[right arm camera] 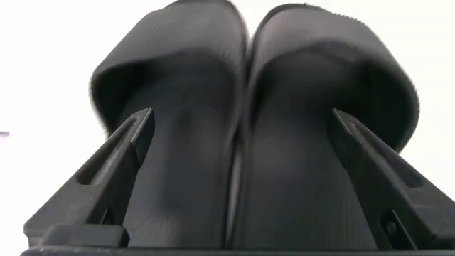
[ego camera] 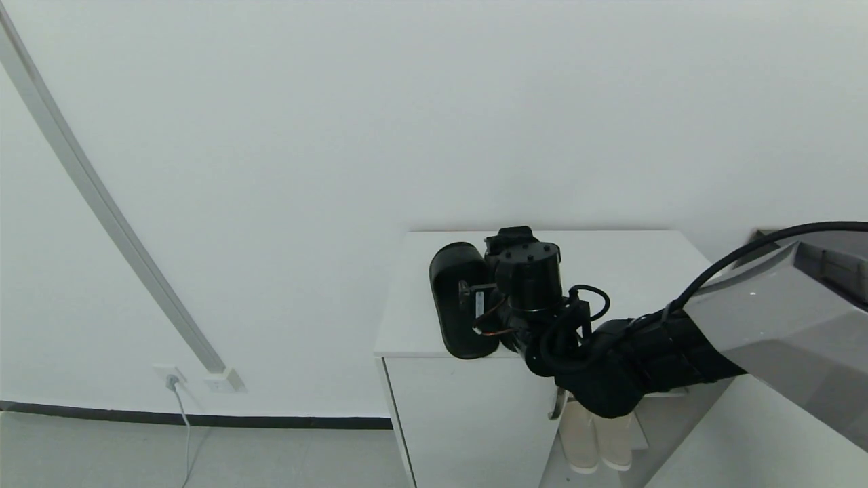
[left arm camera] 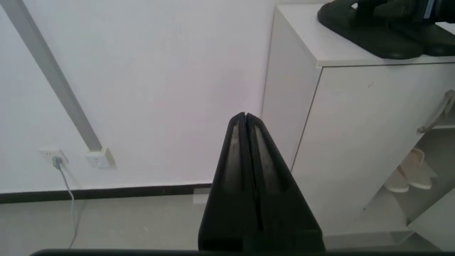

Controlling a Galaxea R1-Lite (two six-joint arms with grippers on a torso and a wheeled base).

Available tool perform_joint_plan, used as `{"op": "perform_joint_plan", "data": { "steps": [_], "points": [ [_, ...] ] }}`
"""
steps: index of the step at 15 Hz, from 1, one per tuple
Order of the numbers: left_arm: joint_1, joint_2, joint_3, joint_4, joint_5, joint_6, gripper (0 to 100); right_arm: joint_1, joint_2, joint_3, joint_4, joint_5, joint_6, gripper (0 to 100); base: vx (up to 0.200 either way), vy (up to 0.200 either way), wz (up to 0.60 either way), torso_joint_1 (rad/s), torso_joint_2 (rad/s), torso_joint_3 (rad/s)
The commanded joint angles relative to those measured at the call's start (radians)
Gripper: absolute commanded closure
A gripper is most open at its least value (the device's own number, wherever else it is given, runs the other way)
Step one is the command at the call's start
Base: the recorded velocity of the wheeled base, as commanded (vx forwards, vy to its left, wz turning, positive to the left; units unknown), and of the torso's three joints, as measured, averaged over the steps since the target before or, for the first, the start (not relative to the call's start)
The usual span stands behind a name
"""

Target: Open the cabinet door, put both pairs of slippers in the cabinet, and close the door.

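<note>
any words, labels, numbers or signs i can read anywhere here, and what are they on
Nothing here can be read.
A small pale tag on the wrist behind the right pincer: too small to read.
On the black slippers, cabinet, pale slippers and wall socket: no print visible.

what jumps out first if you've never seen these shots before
The pair of black slippers between the open fingers of the right end effector, at the front left edge of the white cabinet top, draws the eye first. Next comes a pale pair of slippers standing in the cabinet's open compartment, below the arm. The left end effector hangs shut, off the cabinet's left side.
</note>
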Motion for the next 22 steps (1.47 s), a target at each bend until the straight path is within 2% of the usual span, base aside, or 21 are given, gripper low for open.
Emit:
{"op": "perform_joint_plan", "data": {
  "steps": [1,9,10,19,22],
  "points": [
    [0.000,0.001,0.000,0.000,0.000,0.000,100,-0.013,0.053,-0.054,0.007,0.001,-0.004,0,0.000,0.000,0.00,0.000,0.00,0.000],
    [0.000,0.001,0.000,0.000,0.003,0.000,100,-0.044,0.125,-0.229,0.102,0.002,-0.004,0,0.000,0.000,0.00,0.000,0.00,0.000],
    [0.000,0.001,0.000,0.000,0.001,0.000,100,-0.045,0.130,-0.234,0.102,0.002,-0.005,100,0.000,0.000,0.00,0.000,0.00,0.000],
    [0.000,0.001,0.000,0.000,0.003,-0.001,100,-0.051,0.123,-0.249,0.096,-0.001,-0.016,100,0.000,0.000,0.00,0.000,0.00,0.000],
    [0.000,0.001,0.000,0.000,0.003,-0.001,100,-0.055,-0.018,-0.140,0.096,0.001,-0.016,100,0.000,0.000,0.00,0.000,0.00,0.000]
  ]
}}
